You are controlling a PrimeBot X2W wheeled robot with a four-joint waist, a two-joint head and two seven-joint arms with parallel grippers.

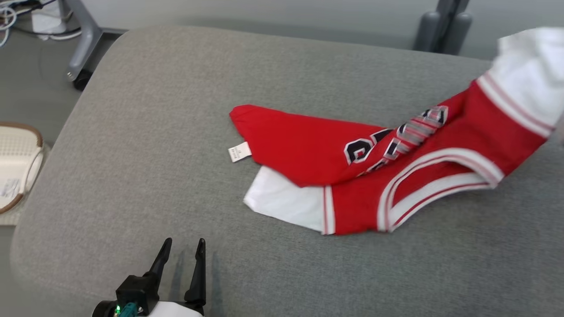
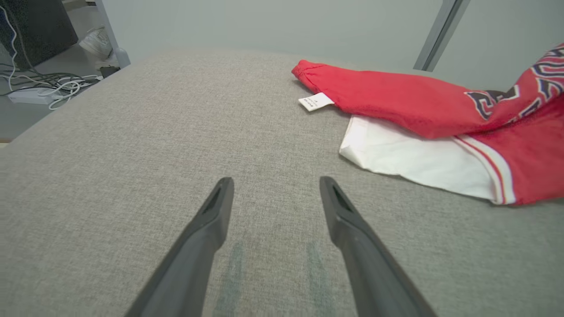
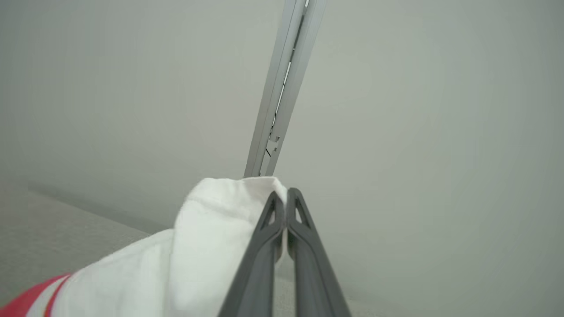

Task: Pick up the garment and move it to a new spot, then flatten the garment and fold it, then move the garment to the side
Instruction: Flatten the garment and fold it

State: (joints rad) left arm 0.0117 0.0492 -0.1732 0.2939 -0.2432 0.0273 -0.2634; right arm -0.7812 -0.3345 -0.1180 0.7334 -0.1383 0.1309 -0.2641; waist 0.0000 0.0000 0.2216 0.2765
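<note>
The garment is a red jersey with white sleeves, striped trim and dark lettering, lying crumpled on the grey cushion. Its right end rises off the cushion toward the upper right, where a white sleeve is lifted. In the right wrist view my right gripper is shut on that white sleeve, held up in the air. My left gripper stands open low over the cushion's front, well left of the garment, with nothing between its fingers.
The cushion's left edge drops to the floor, where a white mesh basket sits. A grey stand leg with a castor and cables are at the back left. A grey post rises behind the cushion.
</note>
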